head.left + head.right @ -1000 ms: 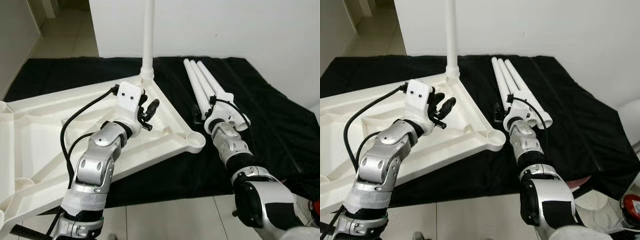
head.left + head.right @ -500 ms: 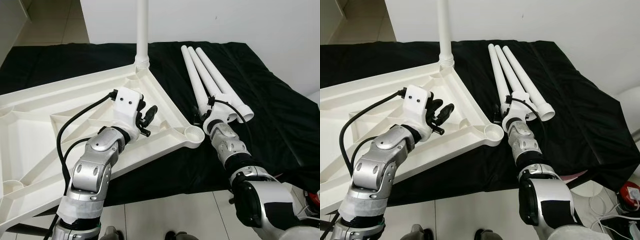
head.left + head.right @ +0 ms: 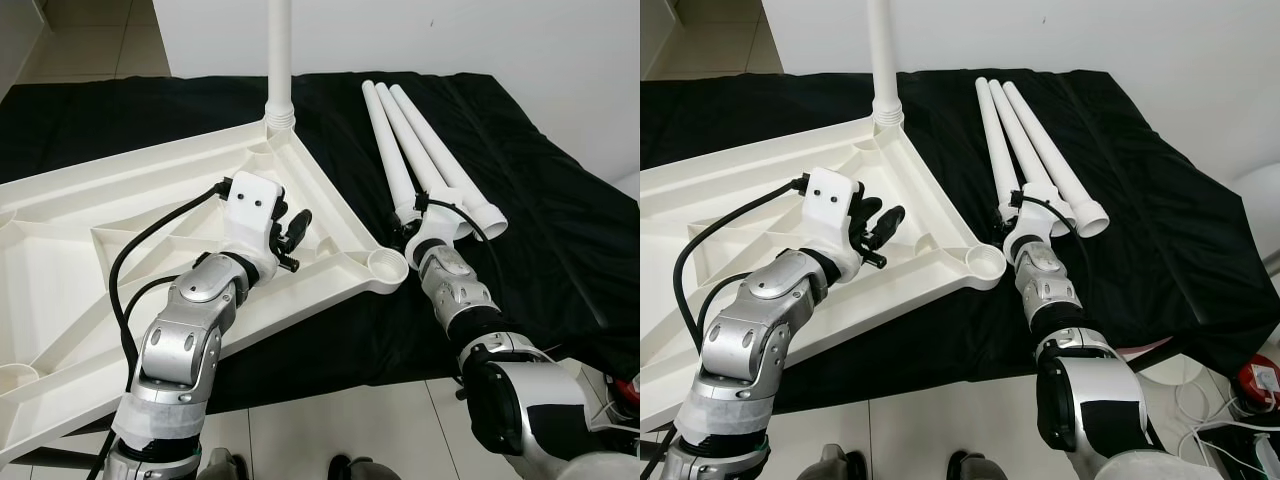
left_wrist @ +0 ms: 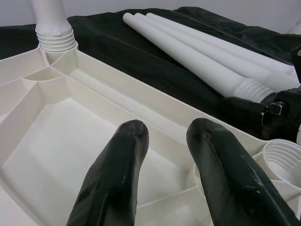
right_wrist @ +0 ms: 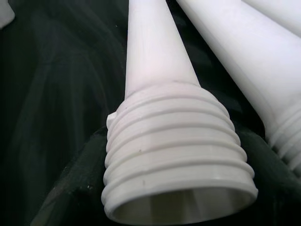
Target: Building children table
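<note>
One leg [image 3: 278, 60] is fitted in the tabletop's [image 3: 120, 210] far corner; three legs [image 3: 425, 150] are left. The left end effector [image 3: 292, 236] is held narrowly open, empty; the right end effector [image 3: 1012, 225] is closed around the nearest leg's threaded end [image 5: 174, 155].

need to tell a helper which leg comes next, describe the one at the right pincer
On the black cloth, right of the upturned white tabletop, lie three white legs side by side. It is the leftmost leg, nearest the tabletop, its threaded end at the right pincer.

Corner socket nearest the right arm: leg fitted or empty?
Empty: the corner socket shows an open round hole, while the far socket holds an upright leg.
</note>
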Available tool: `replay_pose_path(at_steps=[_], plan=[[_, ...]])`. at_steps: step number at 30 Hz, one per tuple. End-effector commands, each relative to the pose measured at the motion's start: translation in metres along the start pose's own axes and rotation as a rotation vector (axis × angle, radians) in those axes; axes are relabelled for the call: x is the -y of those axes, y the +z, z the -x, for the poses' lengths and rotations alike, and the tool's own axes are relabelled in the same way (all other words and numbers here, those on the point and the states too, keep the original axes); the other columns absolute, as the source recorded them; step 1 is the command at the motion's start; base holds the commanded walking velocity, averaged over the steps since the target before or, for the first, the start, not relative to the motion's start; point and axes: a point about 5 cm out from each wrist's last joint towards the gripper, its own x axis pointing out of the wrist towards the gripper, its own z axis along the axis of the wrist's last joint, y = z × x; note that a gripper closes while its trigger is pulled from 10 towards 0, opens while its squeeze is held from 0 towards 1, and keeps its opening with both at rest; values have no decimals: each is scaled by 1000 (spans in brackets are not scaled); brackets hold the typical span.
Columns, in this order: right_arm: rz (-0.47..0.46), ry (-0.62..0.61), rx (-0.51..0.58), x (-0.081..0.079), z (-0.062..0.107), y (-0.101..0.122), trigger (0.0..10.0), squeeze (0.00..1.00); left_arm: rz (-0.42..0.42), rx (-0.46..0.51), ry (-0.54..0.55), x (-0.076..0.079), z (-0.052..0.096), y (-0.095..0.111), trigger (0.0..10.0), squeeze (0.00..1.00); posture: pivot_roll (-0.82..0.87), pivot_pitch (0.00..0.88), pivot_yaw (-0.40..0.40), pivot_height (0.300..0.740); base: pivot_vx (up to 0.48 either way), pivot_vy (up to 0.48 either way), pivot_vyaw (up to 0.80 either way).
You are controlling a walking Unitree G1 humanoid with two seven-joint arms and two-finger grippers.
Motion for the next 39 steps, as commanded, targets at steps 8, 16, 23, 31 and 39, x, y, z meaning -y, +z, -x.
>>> replay_pose_path(at_steps=[8,16,23,31,39], plan=[[120,6,182,-1,12,6,10000,0,20,14,52,-4,-5,0,10000,0,-16,111,-48,740,0,0,0],[122,3,328,5,30,11,10000,0,36,35,10,-2,-14,1,10000,0,-36,49,-39,740,0,0,0],[129,-39,347,11,39,6,10000,0,42,43,-14,-2,-18,1,10000,0,-38,7,-40,740,0,0,0],[164,-66,420,20,58,5,10000,0,159,55,-134,4,-22,5,10000,1000,-34,0,-45,740,0,0,0],[153,-86,551,19,71,22,10000,0,195,49,-300,13,-22,12,10000,1000,-35,0,-41,740,0,0,0]])
